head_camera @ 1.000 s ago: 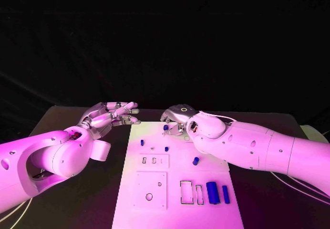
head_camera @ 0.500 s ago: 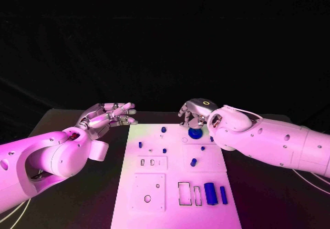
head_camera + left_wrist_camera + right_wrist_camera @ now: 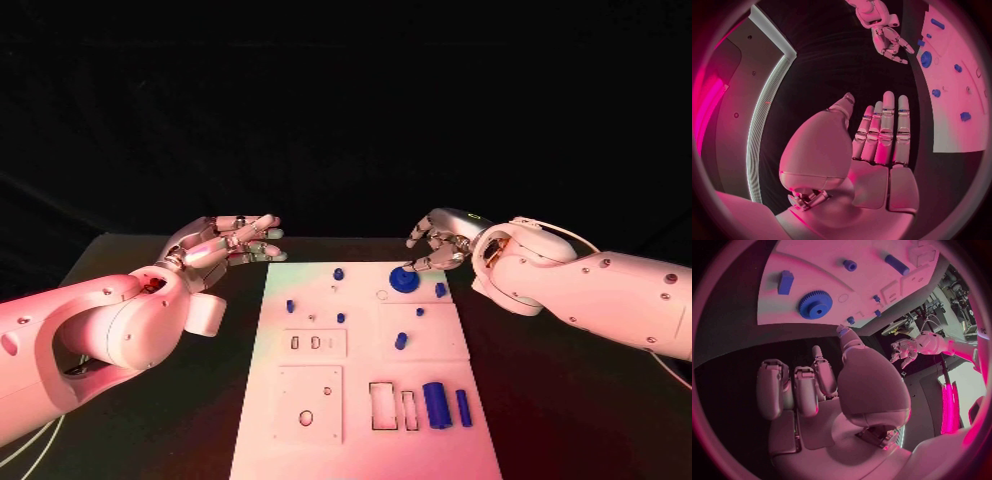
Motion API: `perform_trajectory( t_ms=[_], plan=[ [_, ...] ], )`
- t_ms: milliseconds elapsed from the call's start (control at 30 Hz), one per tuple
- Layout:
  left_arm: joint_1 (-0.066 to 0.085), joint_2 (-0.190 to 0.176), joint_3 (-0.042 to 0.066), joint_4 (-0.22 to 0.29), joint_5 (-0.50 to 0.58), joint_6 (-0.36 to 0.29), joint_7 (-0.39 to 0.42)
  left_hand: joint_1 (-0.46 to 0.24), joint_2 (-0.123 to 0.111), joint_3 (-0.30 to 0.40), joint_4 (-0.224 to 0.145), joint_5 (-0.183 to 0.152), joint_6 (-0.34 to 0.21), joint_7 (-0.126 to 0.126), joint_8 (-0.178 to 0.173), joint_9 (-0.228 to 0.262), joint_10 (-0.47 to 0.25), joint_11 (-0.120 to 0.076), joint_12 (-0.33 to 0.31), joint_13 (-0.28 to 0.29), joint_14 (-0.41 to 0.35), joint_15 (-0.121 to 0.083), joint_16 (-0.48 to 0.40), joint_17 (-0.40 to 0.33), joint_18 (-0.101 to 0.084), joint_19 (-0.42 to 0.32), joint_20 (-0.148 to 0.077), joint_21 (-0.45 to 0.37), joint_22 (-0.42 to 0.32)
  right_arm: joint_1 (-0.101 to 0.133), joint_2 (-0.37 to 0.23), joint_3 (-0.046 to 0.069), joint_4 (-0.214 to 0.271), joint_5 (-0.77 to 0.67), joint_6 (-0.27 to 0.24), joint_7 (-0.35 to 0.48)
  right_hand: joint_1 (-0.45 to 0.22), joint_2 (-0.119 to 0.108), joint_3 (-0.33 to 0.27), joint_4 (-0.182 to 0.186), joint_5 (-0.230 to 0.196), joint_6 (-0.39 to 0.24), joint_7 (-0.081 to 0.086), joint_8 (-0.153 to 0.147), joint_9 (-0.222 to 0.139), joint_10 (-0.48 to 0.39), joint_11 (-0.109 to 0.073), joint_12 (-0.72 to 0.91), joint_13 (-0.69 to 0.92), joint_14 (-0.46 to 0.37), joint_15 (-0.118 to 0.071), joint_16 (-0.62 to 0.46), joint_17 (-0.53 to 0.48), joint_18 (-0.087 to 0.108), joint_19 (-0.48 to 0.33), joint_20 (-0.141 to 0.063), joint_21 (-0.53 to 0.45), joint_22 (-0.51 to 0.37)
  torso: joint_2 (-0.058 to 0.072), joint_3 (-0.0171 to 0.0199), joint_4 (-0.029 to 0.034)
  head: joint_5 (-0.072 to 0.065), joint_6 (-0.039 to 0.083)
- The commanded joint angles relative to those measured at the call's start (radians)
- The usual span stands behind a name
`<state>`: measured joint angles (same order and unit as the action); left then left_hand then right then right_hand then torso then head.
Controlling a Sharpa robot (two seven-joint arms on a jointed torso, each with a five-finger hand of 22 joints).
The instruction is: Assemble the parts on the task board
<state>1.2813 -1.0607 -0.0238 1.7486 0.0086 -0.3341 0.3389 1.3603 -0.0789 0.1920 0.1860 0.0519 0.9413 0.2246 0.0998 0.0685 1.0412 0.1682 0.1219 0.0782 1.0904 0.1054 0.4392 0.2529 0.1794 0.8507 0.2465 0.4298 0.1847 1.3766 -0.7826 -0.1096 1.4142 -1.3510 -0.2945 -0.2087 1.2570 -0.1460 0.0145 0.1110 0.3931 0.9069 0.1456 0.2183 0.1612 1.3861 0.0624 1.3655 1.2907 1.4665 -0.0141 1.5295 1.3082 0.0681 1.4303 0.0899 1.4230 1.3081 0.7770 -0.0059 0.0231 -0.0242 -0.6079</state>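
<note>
The blue gear [image 3: 404, 280] lies flat at the upper right of the task board [image 3: 320, 400], loose, its centre hole empty. Right hand [image 3: 444, 243] hovers just beside it, fingers curled and empty. Left hand [image 3: 231, 243] waits off the board's upper-left edge, fingers open, leaving room

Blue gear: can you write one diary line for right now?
blue gear: lies flat on task board | right hand: beside gear, fingers curled, holds nothing | left hand: off the board, holds nothing
</note>
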Motion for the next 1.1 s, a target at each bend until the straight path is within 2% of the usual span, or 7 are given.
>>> perform_trajectory(
  t_ms=[33,200,333,500,833,967,1100],
  plan=[
    [0.001,0.003,0.000,0.000,0.003,0.019,0.003,-0.001,0.012,-0.002,-0.005,0.001,-0.004,0.003,-0.007,-0.001,-0.007,-0.003,-0.005,-0.001,-0.009,-0.001,0.006,0.001,0.002,-0.007,0.000,0.004,0.000,-0.002,0.005,-0.001,-0.011,0.048,0.058,-0.027,0.014,0.001,-0.018,0.010,0.003,-0.023,0.004,0.013,0.004,0.007,0.004,0.018,0.023,0.087,0.007,0.008,0.185,-0.016,0.000,0.010,0.001,0.055,0.002,-0.0001,0.0025,0.000,0.003],
    [0.001,0.002,0.000,0.001,0.003,0.021,0.004,-0.002,0.014,-0.001,-0.005,0.002,-0.003,0.003,-0.007,0.000,-0.007,-0.002,-0.005,-0.001,-0.009,-0.001,0.007,0.001,0.002,-0.007,0.000,0.005,0.000,-0.010,0.015,-0.004,-0.024,0.044,0.072,-0.032,0.030,0.002,-0.037,0.026,0.004,-0.051,0.009,0.038,0.012,0.016,0.009,0.040,0.050,0.092,0.012,0.018,0.207,-0.018,0.004,0.015,0.006,0.063,0.003,-0.0010,0.0039,-0.002,-0.004],
    [0.001,0.000,0.000,0.002,0.003,0.023,0.004,-0.002,0.014,-0.001,-0.005,0.002,-0.003,0.003,-0.007,0.000,-0.007,-0.002,-0.005,-0.001,-0.009,-0.001,0.007,0.001,0.002,-0.007,0.000,0.005,0.000,-0.019,0.022,-0.005,-0.033,0.034,0.082,-0.037,0.037,0.003,-0.042,0.031,0.005,-0.062,0.011,0.046,0.014,0.016,0.011,0.044,0.054,0.094,0.014,0.022,0.216,-0.019,0.008,0.016,0.010,0.071,0.003,-0.0014,0.0014,0.001,-0.009],
    [0.001,-0.003,0.001,0.004,0.003,0.024,0.004,-0.002,0.014,-0.001,-0.005,0.002,-0.003,0.003,-0.007,0.000,-0.007,-0.002,-0.005,-0.001,-0.009,-0.001,0.007,0.001,0.002,-0.007,0.000,0.005,0.000,-0.029,0.031,-0.006,-0.048,0.019,0.084,-0.041,0.044,0.004,-0.046,0.036,0.005,-0.072,0.013,0.055,0.017,0.016,0.013,0.047,0.058,0.095,0.016,0.025,0.223,-0.020,0.010,0.018,0.012,0.075,0.001,-0.0007,0.0023,0.000,-0.016],
    [0.001,-0.006,0.001,0.007,0.003,0.024,0.004,-0.002,0.015,-0.001,-0.004,0.002,-0.003,0.003,-0.007,0.000,-0.007,-0.002,-0.005,-0.001,-0.010,-0.001,0.007,0.002,0.002,-0.007,0.000,0.005,0.000,-0.037,0.050,-0.008,-0.068,0.010,0.088,-0.041,0.057,0.010,-0.046,0.039,0.009,-0.080,0.014,0.068,0.021,0.018,0.014,0.053,0.065,0.097,0.018,0.029,0.232,-0.022,0.015,0.020,0.017,0.083,0.001,0.0002,0.0014,0.002,-0.019],
    [0.002,-0.007,0.001,0.007,0.003,0.025,0.003,-0.002,0.015,-0.001,-0.004,0.002,-0.003,0.003,-0.007,0.000,-0.007,-0.002,-0.005,-0.001,-0.010,-0.001,0.007,0.002,0.002,-0.007,0.000,0.005,0.000,-0.041,0.054,-0.008,-0.072,0.010,0.085,-0.045,0.060,0.012,-0.045,0.039,0.010,-0.081,0.014,0.072,0.022,0.025,0.014,0.060,0.075,0.099,0.018,0.031,0.239,-0.022,0.017,0.020,0.019,0.086,0.002,-0.0001,0.0030,-0.003,-0.017],
    [0.002,-0.008,0.001,0.007,0.003,0.024,0.002,-0.002,0.015,-0.001,-0.004,0.002,-0.003,0.003,-0.007,0.000,-0.007,-0.002,-0.005,-0.001,-0.010,-0.001,0.007,0.002,0.002,-0.007,0.000,0.005,0.000,-0.042,0.056,-0.008,-0.076,0.011,0.081,-0.047,0.064,0.015,-0.044,0.040,0.010,-0.079,0.013,0.080,0.025,0.031,0.014,0.066,0.083,0.100,0.018,0.033,0.243,-0.024,0.021,0.021,0.023,0.091,0.002,0.0008,0.0012,0.002,-0.020]
  ],
)
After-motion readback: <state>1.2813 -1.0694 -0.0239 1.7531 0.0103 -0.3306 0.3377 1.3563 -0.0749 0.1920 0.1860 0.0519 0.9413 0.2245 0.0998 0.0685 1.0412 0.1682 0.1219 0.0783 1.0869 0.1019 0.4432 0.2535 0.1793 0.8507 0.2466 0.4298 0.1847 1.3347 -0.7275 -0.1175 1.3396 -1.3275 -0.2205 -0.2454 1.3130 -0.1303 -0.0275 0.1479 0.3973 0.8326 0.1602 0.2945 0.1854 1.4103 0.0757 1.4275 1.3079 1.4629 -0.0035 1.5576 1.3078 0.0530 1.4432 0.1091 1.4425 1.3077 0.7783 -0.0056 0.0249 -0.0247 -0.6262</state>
